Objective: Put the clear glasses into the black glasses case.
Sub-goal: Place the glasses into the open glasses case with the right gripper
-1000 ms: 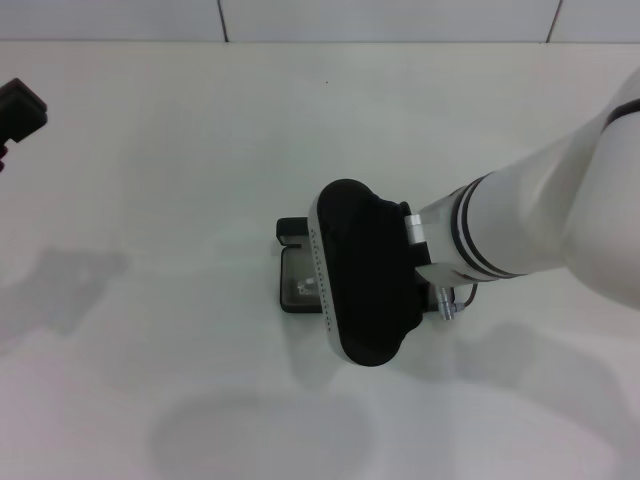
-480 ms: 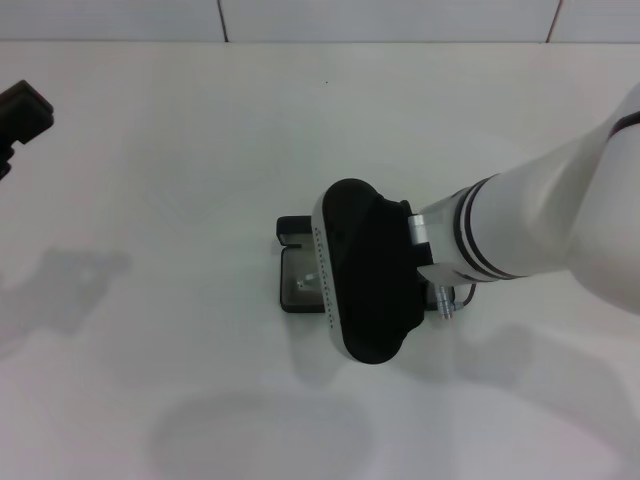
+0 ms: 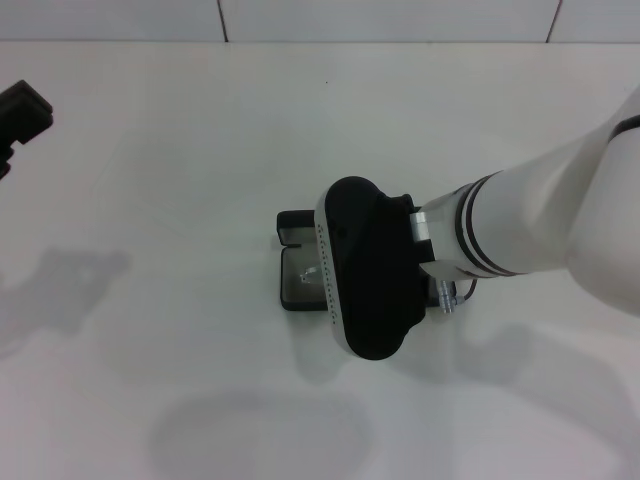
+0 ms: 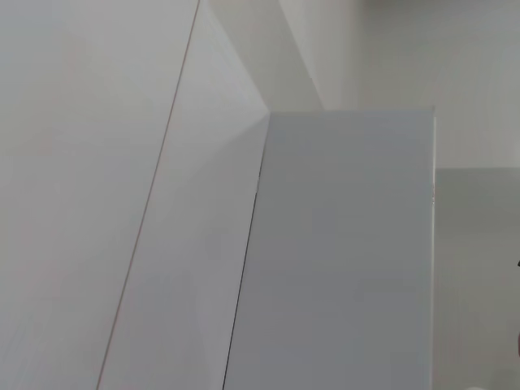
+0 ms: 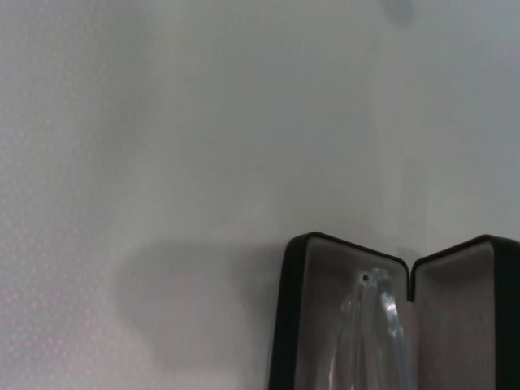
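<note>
The black glasses case point(image 3: 292, 227) lies open on the white table, mostly covered by my right arm. Its grey lining and a glint of the clear glasses point(image 3: 307, 276) show to the left of the arm. In the right wrist view the case point(image 5: 284, 325) stands open in two grey-lined halves, and the clear glasses point(image 5: 375, 325) lie in the left half. My right gripper hangs directly over the case; from above only its black housing point(image 3: 365, 270) shows. My left gripper point(image 3: 20, 108) is parked at the far left edge.
White tabletop point(image 3: 180, 180) all around the case, with a wall seam along the back. The left wrist view shows only pale wall panels point(image 4: 341, 260).
The right arm's black housing has drifted very slightly to the right over the case. The case and the glasses have shifted slightly toward the back; the left arm stays about where it was.
</note>
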Motion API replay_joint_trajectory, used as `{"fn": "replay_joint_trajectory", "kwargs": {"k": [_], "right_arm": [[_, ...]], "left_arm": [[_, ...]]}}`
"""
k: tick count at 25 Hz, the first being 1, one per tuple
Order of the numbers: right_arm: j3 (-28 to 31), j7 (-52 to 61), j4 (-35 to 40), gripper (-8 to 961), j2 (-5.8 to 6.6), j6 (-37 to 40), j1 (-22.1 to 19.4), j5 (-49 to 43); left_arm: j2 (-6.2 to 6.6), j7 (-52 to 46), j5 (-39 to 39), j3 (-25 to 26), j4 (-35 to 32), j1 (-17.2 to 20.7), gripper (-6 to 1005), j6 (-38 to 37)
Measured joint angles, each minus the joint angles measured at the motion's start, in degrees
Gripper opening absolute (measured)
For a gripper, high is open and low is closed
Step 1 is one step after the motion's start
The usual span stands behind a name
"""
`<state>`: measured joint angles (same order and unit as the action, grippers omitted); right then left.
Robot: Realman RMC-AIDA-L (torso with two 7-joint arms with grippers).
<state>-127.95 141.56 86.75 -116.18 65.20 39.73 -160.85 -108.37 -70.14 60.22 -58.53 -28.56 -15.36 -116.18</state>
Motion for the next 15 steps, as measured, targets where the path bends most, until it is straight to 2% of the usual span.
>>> {"fn": "replay_joint_trajectory", "kwargs": {"k": [15], "right_arm": [[-0.06, 0.31, 0.35, 274, 0.0, -0.01, -0.09, -1.06]], "left_arm": [[0.0, 0.1, -0.02, -0.01, 0.0, -0.11, 58, 0.0]]}}
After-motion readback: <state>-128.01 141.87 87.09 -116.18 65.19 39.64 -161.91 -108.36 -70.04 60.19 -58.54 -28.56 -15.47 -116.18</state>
